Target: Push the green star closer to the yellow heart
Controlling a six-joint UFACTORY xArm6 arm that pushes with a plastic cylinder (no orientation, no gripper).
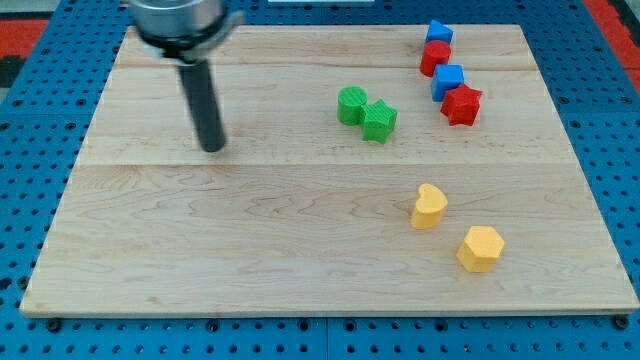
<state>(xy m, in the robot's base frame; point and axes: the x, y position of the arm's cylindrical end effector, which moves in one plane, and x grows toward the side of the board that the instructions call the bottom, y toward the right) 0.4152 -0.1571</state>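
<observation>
Task looks not started, judging from the layout: green star point(379, 121) sits well apart from the yellow heart point(429, 207), with bare wood between them. Whole push is left to do.

My tip point(212, 149) is on the board, touching nothing, no block near it. No jaws on this rig (just a straight rod), so nothing to open or close and nothing held.

From my tip: green star is well off toward the view's right and slightly toward the top, touching or just beside a second green block point(351, 104) (shape unclear, roundish) on its upper-left. Yellow heart is farther toward the view's right and toward the bottom. Yellow hexagon-like block point(481, 248) is beyond the heart, further right and down.

Red and blue cluster, far right and toward the top from my tip: blue block point(438, 33), red block point(435, 57), blue block point(448, 80), red star point(462, 104).

Likely need: get my tip to the star's upper-left side, then push down-right (the other green block sits right there, may get dragged along).
</observation>
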